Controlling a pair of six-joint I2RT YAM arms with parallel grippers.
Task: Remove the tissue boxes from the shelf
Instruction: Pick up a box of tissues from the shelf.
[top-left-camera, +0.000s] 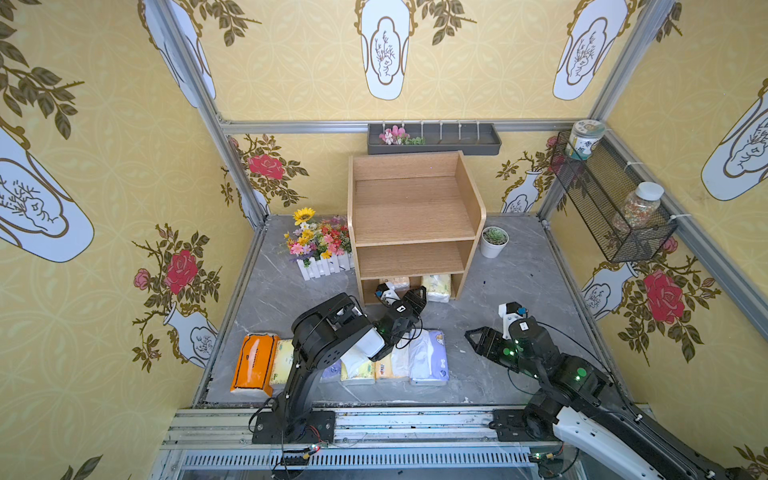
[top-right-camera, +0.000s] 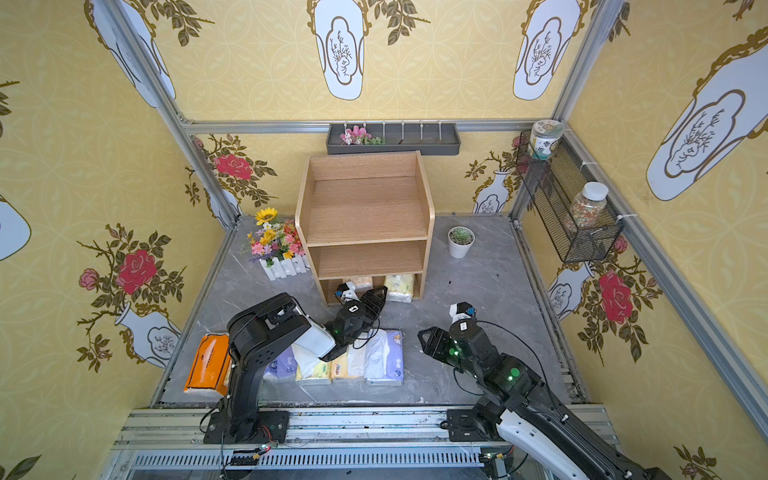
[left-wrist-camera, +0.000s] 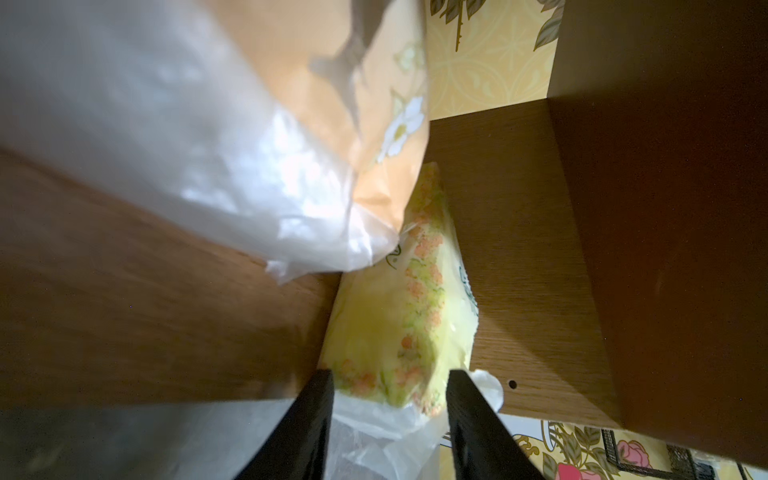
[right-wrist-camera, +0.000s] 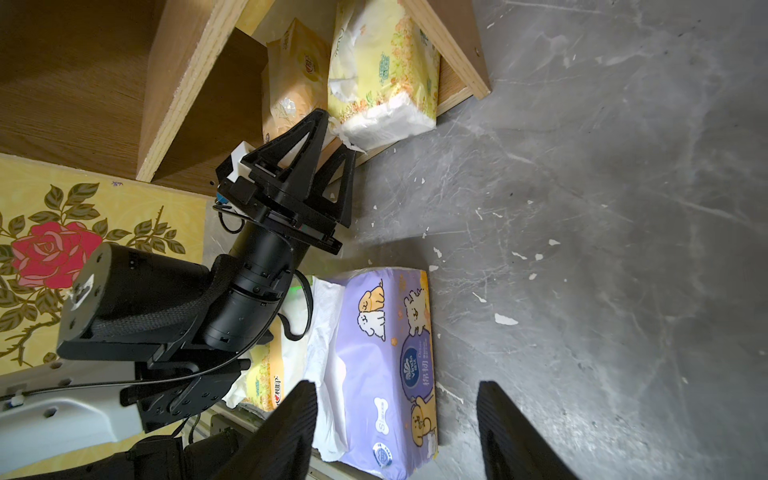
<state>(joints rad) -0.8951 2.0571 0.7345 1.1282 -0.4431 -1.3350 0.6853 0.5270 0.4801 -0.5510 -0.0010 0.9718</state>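
The light-wood shelf (top-left-camera: 411, 208) stands at the back; its two upper tiers are bare. In its bottom tier lie a tan tissue pack (top-left-camera: 397, 283) and a yellow-green one (top-left-camera: 437, 287) that sticks out past the front edge. My left gripper (top-left-camera: 417, 296) reaches into that tier. In the left wrist view its fingers (left-wrist-camera: 320, 399) straddle the yellow-green pack (left-wrist-camera: 395, 332) at its near end. Several other tissue packs lie in a row on the floor, from orange (top-left-camera: 253, 363) to lavender (top-left-camera: 430, 357). My right gripper (top-left-camera: 471, 337) hovers open and empty beside the lavender pack (right-wrist-camera: 386, 353).
A white fenced flower box (top-left-camera: 320, 253) stands left of the shelf and a potted succulent (top-left-camera: 494, 241) right of it. A black wire basket (top-left-camera: 611, 208) with jars hangs on the right wall. A grey tray (top-left-camera: 434, 143) hangs above the shelf. The arms' rail (top-left-camera: 415, 419) runs along the front.
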